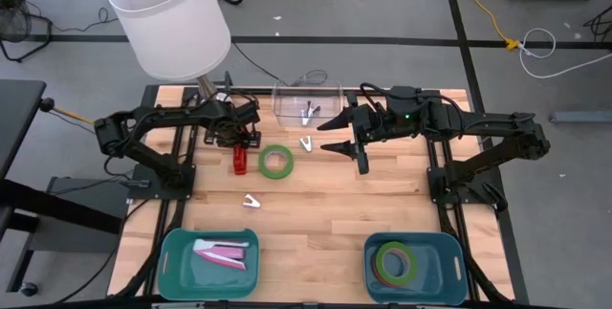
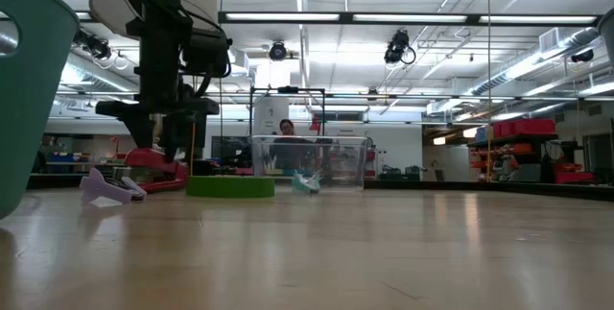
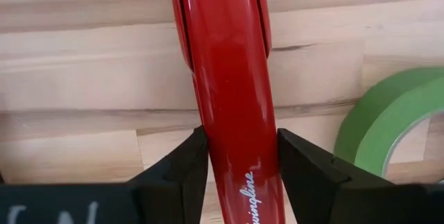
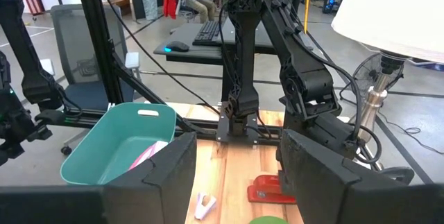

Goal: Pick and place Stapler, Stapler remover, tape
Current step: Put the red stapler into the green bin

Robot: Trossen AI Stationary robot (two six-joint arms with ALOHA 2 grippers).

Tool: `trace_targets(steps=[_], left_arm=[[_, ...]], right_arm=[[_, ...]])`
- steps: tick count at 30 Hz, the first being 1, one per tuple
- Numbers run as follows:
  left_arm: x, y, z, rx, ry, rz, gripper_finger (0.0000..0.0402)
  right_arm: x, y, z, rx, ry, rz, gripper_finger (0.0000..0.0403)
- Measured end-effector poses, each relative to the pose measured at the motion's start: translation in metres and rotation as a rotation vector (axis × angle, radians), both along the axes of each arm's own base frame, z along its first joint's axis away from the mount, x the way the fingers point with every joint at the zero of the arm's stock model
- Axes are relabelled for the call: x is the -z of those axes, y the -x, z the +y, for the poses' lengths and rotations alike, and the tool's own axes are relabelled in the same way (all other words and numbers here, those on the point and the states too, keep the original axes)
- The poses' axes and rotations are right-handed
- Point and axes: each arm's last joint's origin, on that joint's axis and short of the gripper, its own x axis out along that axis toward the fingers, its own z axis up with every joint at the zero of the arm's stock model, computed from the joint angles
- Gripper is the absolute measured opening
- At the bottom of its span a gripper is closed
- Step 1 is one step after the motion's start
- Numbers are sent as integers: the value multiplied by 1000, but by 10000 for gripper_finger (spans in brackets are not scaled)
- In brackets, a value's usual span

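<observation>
A red stapler [image 1: 239, 163] lies flat on the wooden table, left of centre. My left gripper [image 3: 241, 132] points down over it and is still part open. A green ring of tape [image 1: 275, 162] lies flat just right of the stapler. One staple remover [image 1: 306, 143] sits near the table's middle, another [image 1: 251, 201] nearer the front, and a third [image 1: 308, 113] inside the clear box [image 1: 287, 94]. My right gripper [image 1: 346, 137] hangs open high above the table's centre right, with nothing between its fingers. My left gripper has yet to pinch the stapler's two long sides [image 3: 208, 161] between its two fingers [image 3: 177, 179], which come from above, pointing down, and lie across its length. In the low view the stapler [image 2: 153, 178] rests on the table below the gripper.
A teal bin [image 1: 172, 252] at the front left holds pink items. A second teal bin [image 1: 449, 252] at the front right holds tape rings. A white lamp shade [image 1: 167, 12] stands over the far left corner. Bare wood lies between the two bins.
</observation>
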Motion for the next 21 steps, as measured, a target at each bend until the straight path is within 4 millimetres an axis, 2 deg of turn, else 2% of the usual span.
trace_targets(steps=[8, 21], left_arm=[[-7, 7, -4, 61, 1, 15, 160], [-35, 24, -14, 145, -33, -52, 150]], right_arm=[[0, 0, 0, 0, 0, 0, 211], [0, 0, 0, 0, 0, -1, 211]])
